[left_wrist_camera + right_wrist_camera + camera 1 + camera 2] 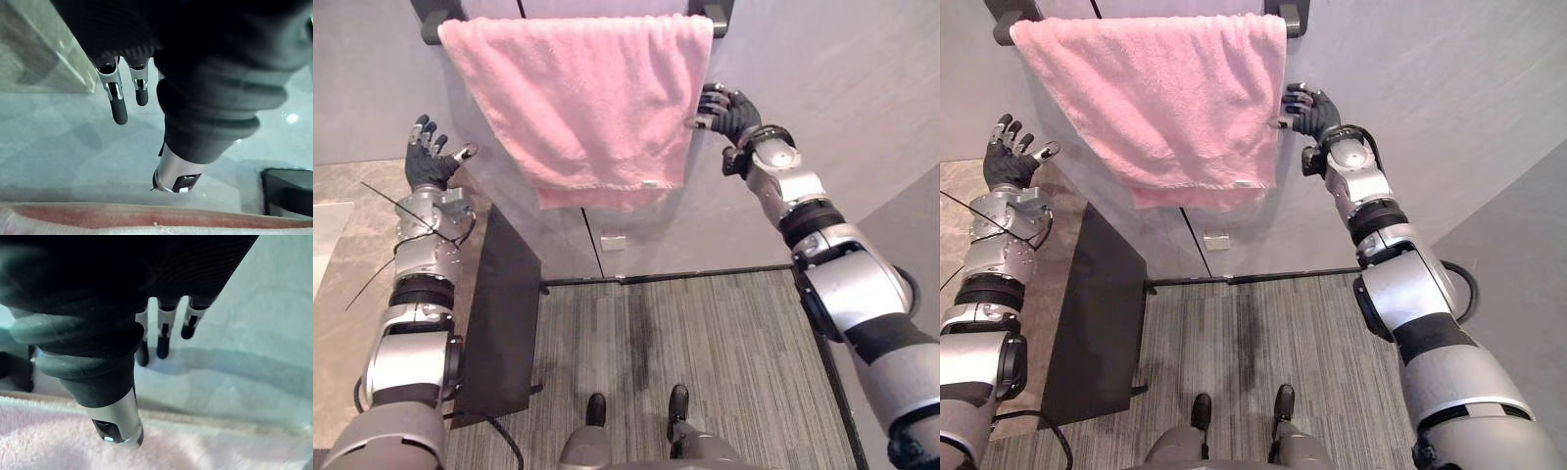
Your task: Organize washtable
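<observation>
Over the dark rail (717, 14) on the grey wall, the pink towel (578, 98) is draped; it hangs askew, its left edge slanting inward and a back layer showing below the front hem. The right hand (732, 113) is held at the towel's right edge with its fingers (163, 340) nearly straight and nothing gripped; the thumb tip is seen just at the cloth, though contact cannot be settled. The left hand (429, 157) is raised near the towel's left edge but apart from it, spread wide and holding nothing.

The step in hand is judged to be the squaring of the towel on its rail. It is best done if both side edges are pinched lightly at matching heights and the cloth is drawn outward evenly; a downward pull is to be avoided, since the towel could be dragged off the rail. The left hand must first be brought in to the slanted edge; the hems are then to be levelled, so that front and back layers end together.

By count: one towel; one rail, with two dark end brackets; two hands; one marble washtable top (342, 255) at the left; one dark side panel (499, 313) beside it; one small wall plate (614, 240) below the towel.
</observation>
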{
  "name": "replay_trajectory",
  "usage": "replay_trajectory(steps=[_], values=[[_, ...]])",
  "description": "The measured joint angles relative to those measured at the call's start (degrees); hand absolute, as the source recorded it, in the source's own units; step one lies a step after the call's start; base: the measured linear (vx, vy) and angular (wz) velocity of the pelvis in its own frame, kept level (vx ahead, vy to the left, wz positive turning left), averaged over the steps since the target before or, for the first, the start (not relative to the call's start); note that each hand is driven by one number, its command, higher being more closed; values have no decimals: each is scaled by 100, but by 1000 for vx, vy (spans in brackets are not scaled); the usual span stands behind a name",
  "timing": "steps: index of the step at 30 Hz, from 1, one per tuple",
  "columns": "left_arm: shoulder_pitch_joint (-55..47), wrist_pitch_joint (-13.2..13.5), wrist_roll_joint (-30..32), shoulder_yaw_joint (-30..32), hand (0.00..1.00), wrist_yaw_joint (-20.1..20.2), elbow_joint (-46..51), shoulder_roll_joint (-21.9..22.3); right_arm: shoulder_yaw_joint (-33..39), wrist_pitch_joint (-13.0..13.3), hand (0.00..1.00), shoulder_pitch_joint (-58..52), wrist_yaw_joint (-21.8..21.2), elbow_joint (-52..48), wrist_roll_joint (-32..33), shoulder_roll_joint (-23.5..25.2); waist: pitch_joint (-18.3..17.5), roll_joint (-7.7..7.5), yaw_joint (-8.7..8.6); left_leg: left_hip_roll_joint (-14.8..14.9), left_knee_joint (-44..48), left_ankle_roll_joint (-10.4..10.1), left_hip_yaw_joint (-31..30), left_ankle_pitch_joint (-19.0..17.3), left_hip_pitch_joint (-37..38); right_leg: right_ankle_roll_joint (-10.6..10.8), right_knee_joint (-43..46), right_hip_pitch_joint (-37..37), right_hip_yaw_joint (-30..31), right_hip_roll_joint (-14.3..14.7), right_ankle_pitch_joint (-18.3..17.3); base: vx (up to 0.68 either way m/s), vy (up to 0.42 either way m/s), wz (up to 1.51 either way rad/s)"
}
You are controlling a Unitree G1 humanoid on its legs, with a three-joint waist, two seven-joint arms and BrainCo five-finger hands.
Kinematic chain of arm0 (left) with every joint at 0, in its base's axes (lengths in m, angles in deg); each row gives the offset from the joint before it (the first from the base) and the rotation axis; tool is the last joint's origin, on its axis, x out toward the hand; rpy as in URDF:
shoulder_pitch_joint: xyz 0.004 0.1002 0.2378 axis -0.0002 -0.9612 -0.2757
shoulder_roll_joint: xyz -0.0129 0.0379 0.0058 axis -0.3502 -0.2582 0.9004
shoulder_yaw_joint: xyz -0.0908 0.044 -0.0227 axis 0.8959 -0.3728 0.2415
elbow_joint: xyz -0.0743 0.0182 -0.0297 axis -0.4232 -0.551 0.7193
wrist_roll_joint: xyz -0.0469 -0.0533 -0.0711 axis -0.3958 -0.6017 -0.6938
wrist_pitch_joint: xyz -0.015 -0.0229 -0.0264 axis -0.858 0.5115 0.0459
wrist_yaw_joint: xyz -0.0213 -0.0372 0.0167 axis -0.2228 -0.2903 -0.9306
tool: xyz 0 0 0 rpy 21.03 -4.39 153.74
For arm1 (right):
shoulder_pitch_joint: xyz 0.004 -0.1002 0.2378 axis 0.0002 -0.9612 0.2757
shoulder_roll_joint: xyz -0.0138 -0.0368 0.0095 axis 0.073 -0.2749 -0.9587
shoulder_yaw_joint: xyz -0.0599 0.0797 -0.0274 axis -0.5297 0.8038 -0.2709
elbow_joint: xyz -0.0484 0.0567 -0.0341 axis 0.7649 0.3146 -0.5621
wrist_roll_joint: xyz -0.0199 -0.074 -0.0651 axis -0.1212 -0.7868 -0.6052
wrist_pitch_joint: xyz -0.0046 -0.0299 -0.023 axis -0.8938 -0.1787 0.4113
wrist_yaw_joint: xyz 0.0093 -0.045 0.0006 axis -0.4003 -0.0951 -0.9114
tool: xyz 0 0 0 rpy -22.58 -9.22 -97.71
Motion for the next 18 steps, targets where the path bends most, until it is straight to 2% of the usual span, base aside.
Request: replay_trajectory(steps=[7,10,11,13,15,18], values=[[-52,-7,-44,334,0,94,-211,-449,134,-50,0,-533,-26,-102,-217,-607,-10,3,-24,4,4,1,28,0,95,-12,0,76,36,8,10,-5,6,-1],[-144,-8,-44,567,0,80,-191,-554,799,-56,0,-767,27,-540,-228,-837,-59,20,-29,3,3,2,97,-1,131,-6,-1,80,102,11,24,-13,23,-11],[-215,-9,-44,696,0,32,-80,-559,1132,-47,0,-921,165,-1067,-229,-867,-107,33,-44,2,1,2,122,-1,142,-5,-1,79,122,12,26,0,25,-8],[-434,-3,-43,760,0,-91,440,-559,1463,51,0,-1174,443,-1994,-277,-869,-235,50,-117,3,-1,3,138,-2,152,-4,-1,79,135,11,25,9,25,-5],[-482,34,-52,722,0,-208,1296,-557,1624,313,0,-1295,731,-2878,-313,-865,-380,48,-170,1,-2,3,133,-2,157,-4,-1,88,125,7,25,0,0,0],[-492,227,-66,330,0,-274,2210,-557,1609,619,0,-1478,872,-3698,-68,-865,-542,68,-181,-4,-4,4,121,-2,163,-3,-1,131,111,0,23,-11,9,3]])
